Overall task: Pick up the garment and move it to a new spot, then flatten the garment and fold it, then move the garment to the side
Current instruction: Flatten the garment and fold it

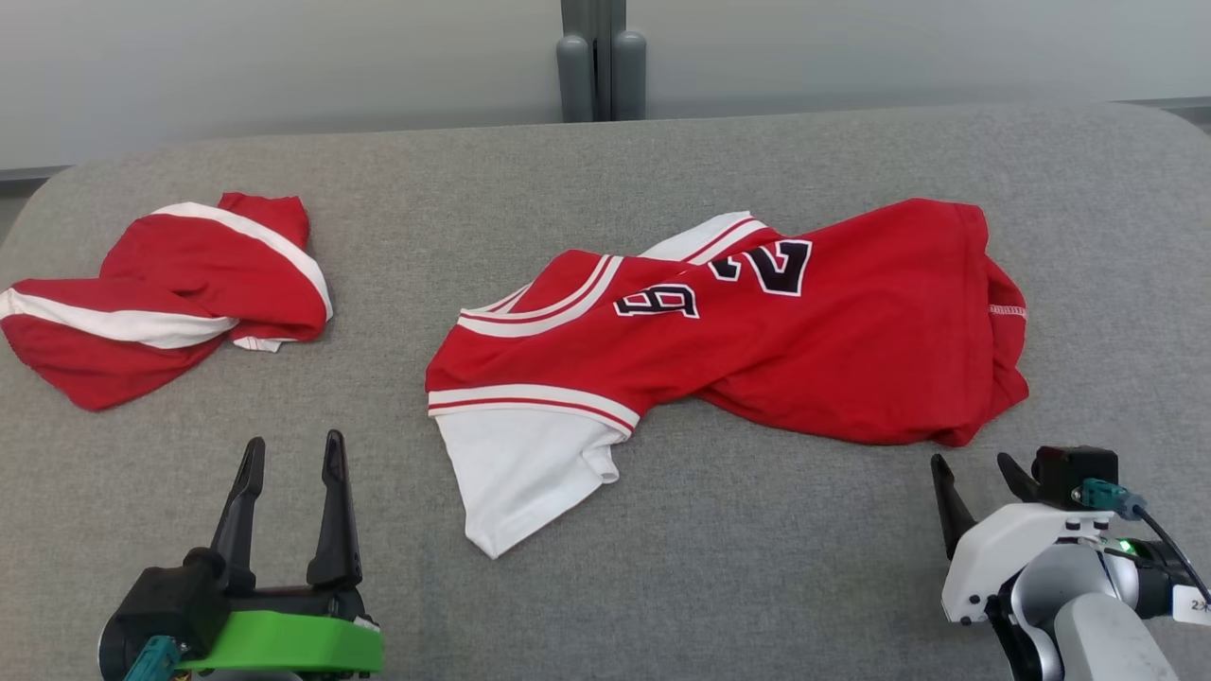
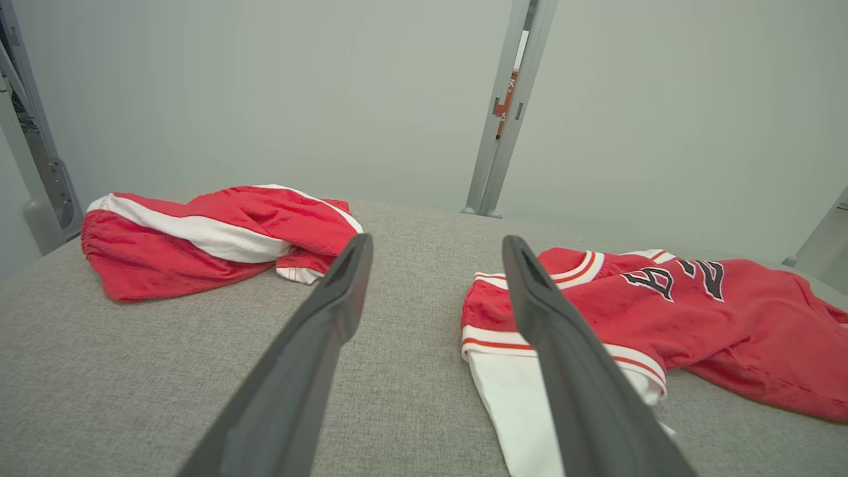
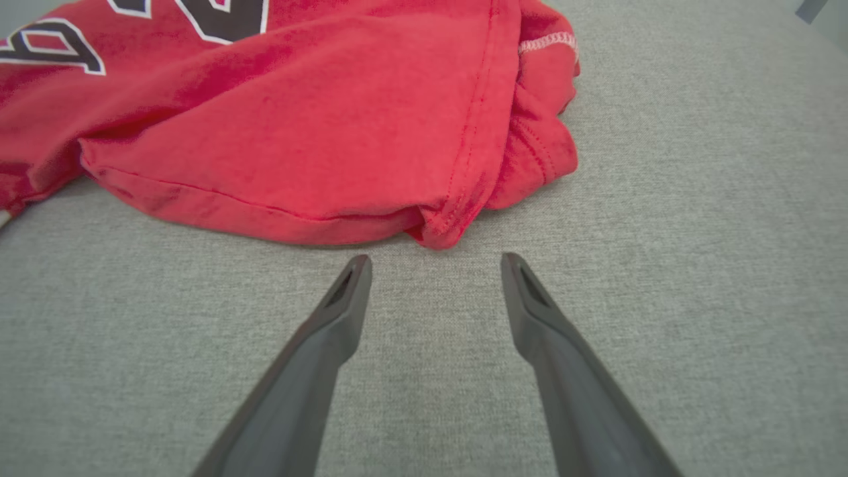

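Grey fabric tabletop (image 1: 719,567), pale wall and a grey post (image 1: 601,61) behind. Red jersey (image 1: 757,340) lies crumpled mid-table, stretched sideways: white sleeve toward the robot, black numerals facing up, hem bunched at the right end. Second red-and-white garment (image 1: 170,293) heaped at the table's left, well apart from the jersey. Left gripper (image 1: 293,449) low left, fingers spread, nothing between them, aimed at the gap between the two garments. Right gripper (image 1: 971,463) low right, fingers also spread and empty, tips just short of the jersey's hem corner, not touching
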Robot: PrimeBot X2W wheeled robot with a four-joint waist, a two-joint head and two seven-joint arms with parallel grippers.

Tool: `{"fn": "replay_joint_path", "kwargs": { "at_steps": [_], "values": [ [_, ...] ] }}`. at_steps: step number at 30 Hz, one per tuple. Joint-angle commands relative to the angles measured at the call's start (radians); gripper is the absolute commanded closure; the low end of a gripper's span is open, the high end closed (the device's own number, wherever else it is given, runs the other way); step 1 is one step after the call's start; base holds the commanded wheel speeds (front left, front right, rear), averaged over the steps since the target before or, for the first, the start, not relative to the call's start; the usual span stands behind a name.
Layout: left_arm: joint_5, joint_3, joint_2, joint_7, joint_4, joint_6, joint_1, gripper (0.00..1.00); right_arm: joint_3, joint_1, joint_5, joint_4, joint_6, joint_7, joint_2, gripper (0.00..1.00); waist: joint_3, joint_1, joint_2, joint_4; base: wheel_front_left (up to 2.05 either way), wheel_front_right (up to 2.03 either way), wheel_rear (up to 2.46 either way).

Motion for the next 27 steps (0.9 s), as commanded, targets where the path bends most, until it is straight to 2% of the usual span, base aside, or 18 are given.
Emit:
{"fn": "replay_joint_path", "kwargs": {
  "at_steps": [1,11,13,19,23,27],
  "values": [
    [0.011,0.004,0.002,0.0,-0.002,-0.001,-0.017,0.0,-0.005,-0.027,-0.011,0.015,-0.001,-0.003,-0.001,0.0,0.008,0.0,0.0,0.007,0.0,0.0,0.0],
    [0.017,0.004,0.002,0.0,-0.005,-0.004,-0.035,0.0,-0.029,-0.137,-0.097,0.169,-0.001,-0.036,-0.014,0.0,0.034,0.0,0.0,0.028,0.0,0.0,0.0],
    [0.017,0.004,0.002,0.0,-0.005,-0.005,-0.036,0.0,-0.033,-0.153,-0.112,0.184,-0.002,-0.057,-0.02,1.0,0.037,0.0,0.0,0.03,0.0,0.0,0.0],
    [0.012,0.008,0.002,0.0,-0.003,-0.006,-0.034,0.0,-0.057,-0.153,-0.169,0.19,-0.002,-0.094,-0.046,1.0,0.035,0.0,0.0,0.033,0.0,0.0,0.0],
    [0.007,0.014,0.002,0.0,-0.006,-0.004,-0.022,0.0,-0.106,-0.117,-0.202,0.118,-0.002,-0.095,-0.057,1.0,0.028,0.0,0.0,0.027,0.0,0.0,0.0],
    [0.0,0.019,0.002,0.0,-0.011,0.002,-0.01,0.0,-0.161,-0.078,-0.254,0.017,-0.002,-0.046,-0.069,1.0,0.024,0.0,0.0,0.015,0.0,0.0,0.0]
  ]
}}
